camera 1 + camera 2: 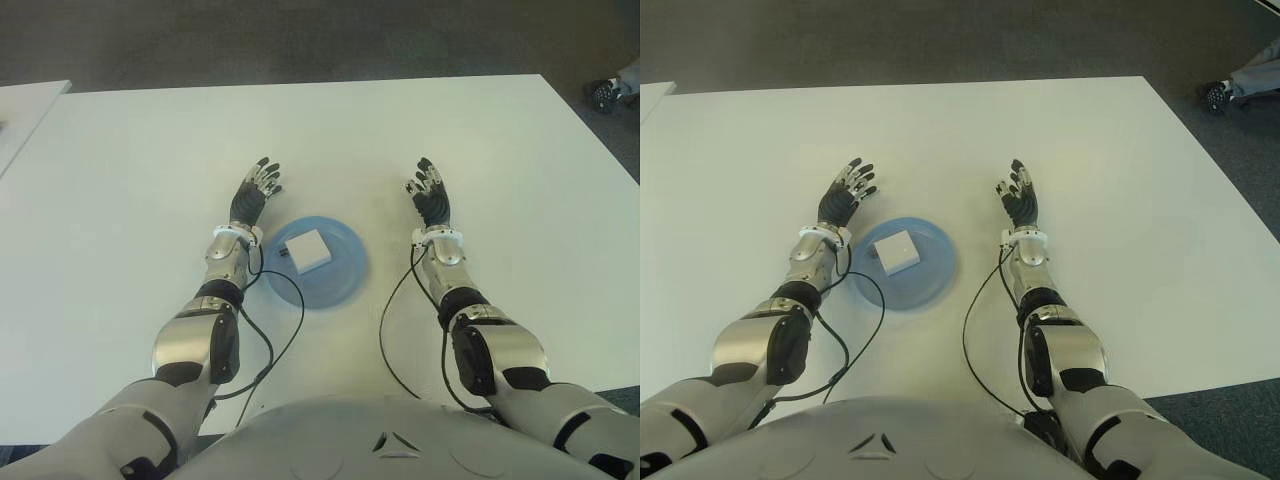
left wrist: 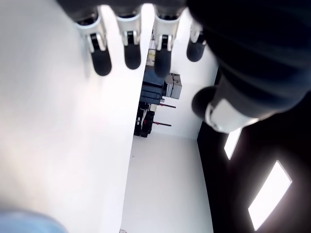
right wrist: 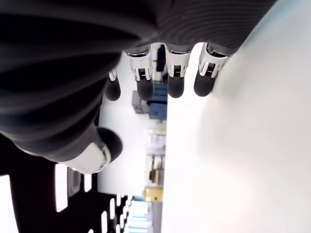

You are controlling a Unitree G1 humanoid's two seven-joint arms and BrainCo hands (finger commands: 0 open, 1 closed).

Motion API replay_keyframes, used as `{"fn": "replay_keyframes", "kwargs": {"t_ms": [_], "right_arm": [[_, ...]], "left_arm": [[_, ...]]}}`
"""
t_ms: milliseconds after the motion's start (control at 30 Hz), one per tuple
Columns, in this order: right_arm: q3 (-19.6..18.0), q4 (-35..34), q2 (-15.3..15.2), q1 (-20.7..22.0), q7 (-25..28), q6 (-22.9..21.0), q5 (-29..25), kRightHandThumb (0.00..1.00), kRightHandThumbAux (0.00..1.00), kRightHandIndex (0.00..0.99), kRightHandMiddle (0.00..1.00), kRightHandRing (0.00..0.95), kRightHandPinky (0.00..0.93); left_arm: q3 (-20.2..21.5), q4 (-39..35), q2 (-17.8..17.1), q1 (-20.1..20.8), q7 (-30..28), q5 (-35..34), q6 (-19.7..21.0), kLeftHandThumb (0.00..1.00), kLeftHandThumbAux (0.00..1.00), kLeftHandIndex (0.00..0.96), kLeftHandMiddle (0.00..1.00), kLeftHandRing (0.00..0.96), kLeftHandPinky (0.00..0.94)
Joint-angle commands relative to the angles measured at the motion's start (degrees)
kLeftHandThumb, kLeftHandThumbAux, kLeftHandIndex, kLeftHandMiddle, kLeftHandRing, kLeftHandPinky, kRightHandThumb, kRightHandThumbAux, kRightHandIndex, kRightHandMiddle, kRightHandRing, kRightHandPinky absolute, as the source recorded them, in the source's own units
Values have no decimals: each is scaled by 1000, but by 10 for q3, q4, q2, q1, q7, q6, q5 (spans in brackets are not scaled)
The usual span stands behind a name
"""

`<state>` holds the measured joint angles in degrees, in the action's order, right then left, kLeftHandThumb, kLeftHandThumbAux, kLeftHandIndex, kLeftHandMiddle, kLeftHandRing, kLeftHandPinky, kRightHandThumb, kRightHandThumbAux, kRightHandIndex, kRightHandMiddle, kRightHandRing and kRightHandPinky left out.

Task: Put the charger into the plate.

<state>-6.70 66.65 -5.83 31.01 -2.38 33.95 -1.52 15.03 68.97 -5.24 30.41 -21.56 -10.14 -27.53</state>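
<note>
A white charger sits inside a blue plate on a white table, seen from the head of a humanoid robot whose two arms reach forward on either side of the dish. The charger, a small square block, lies left of the plate's centre, well within the rim, and neither hand touches it.

The left hand shows just beyond the plate's left edge, palm turned inward, fingers extended and loosely spread, holding nothing. The left wrist view confirms it: four straight fingers and the thumb stand apart with empty space between them, and a sliver of the blue plate shows in the corner.

The right hand shows to the right of the plate, apart from it, in a matching pose. Its fingers are likewise stretched out and empty, the thumb clear of them in the right wrist view. The right hand is clear of the tabletop; whether the left hand touches it cannot be told.

Black cables trail from both forearms back toward the robot's torso, the left one looping beside the plate's near rim. A second white table edges into view at far left, and a person's lower leg and dark shoe on dark carpet at upper right.
</note>
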Motion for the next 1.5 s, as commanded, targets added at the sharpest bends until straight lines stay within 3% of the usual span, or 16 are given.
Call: {"fn": "replay_keyframes", "kwargs": {"t_ms": [33, 367, 667, 1167, 1500], "right_arm": [[-7, 22, 5, -3, 20, -23, -5, 47, 739, 4, 5, 0, 0], [-2, 52, -30, -11, 78, -58, 9, 18, 796, 2, 0, 0, 2], [-3, 61, -28, -13, 80, -74, 11, 45, 760, 0, 0, 0, 0], [-20, 74, -23, -45, 110, -73, -2, 60, 837, 0, 0, 0, 10], [-18, 73, -22, -51, 114, -69, 5, 67, 820, 0, 0, 0, 0]], "left_arm": [[-1, 19, 0, -29, -7, 3, 21, 44, 604, 55, 143, 108, 74], [1, 16, 2, -31, -10, 0, 20, 48, 584, 66, 138, 107, 84], [4, 13, 1, -34, -13, -3, 21, 45, 572, 69, 139, 110, 86], [3, 8, -6, -45, -18, -1, -1, 69, 553, 45, 113, 97, 100], [2, 8, -17, -49, -24, 0, -19, 73, 561, 27, 91, 80, 84]]}}
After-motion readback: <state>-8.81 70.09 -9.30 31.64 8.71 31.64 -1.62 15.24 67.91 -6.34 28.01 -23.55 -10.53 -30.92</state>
